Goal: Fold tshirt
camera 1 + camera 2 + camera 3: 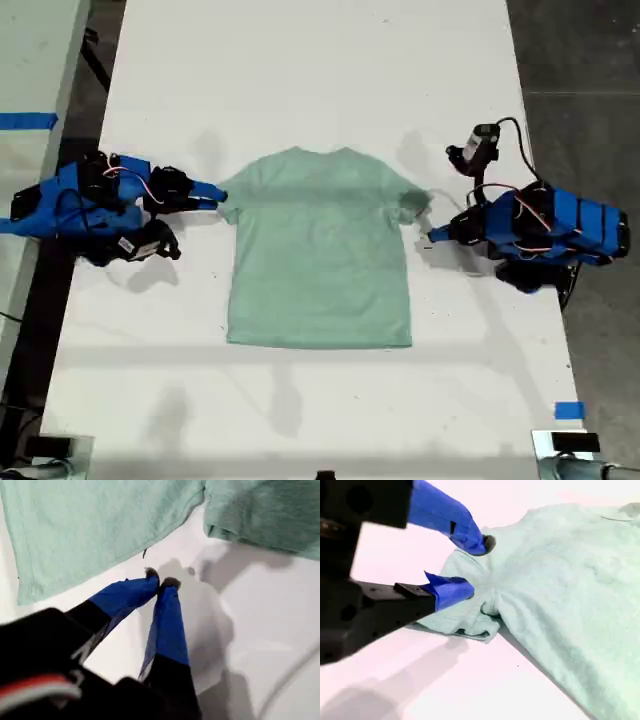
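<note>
The pale mint-green tshirt (pixel 320 260) lies flat in the middle of the white table, neck toward the far edge. Its sleeve on the exterior view's right (pixel 413 205) is bunched up. My first gripper (pixel 161 582) is shut and empty, its tips on bare table just off that bunched sleeve (pixel 260 515) and the shirt's side edge; it is the gripper on the exterior view's right (pixel 432 238). My second gripper (pixel 472 566) is open, its blue fingers straddling the rumpled other sleeve (pixel 470 615); it is the gripper on the exterior view's left (pixel 218 193).
The white table (pixel 300 60) runs past the shirt on every side. A small black camera with a cable (pixel 482 148) stands near the first arm. A piece of blue tape (pixel 568 410) marks the near corner on the exterior view's right. Dark floor borders both long sides.
</note>
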### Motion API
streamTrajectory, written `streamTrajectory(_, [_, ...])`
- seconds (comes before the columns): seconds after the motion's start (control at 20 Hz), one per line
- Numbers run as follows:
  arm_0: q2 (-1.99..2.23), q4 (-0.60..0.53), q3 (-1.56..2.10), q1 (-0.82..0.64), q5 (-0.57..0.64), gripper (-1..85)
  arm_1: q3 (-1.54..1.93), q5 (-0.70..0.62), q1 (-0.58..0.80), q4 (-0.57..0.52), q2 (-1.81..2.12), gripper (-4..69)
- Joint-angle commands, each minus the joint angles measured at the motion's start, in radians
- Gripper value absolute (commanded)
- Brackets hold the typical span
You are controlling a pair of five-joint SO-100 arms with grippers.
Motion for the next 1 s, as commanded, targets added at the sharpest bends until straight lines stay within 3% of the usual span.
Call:
streamTrajectory(0.0, [-0.765, 0.379, -0.951, 0.158, 0.02, 0.1, -0.885, 0.41, -0.021, 0.244, -0.756, 2.1])
streamTrajectory(0.65, [-1.118, 0.509, -1.204, 0.015, 0.327, 0.1, -1.29, 0.155, 0.091, 0.377, -1.161, 2.0])
streamTrajectory(0.95, [-1.187, 0.509, -1.152, -0.245, 0.416, 1.3, -1.31, 0.052, 0.221, 0.382, -1.249, 5.2])
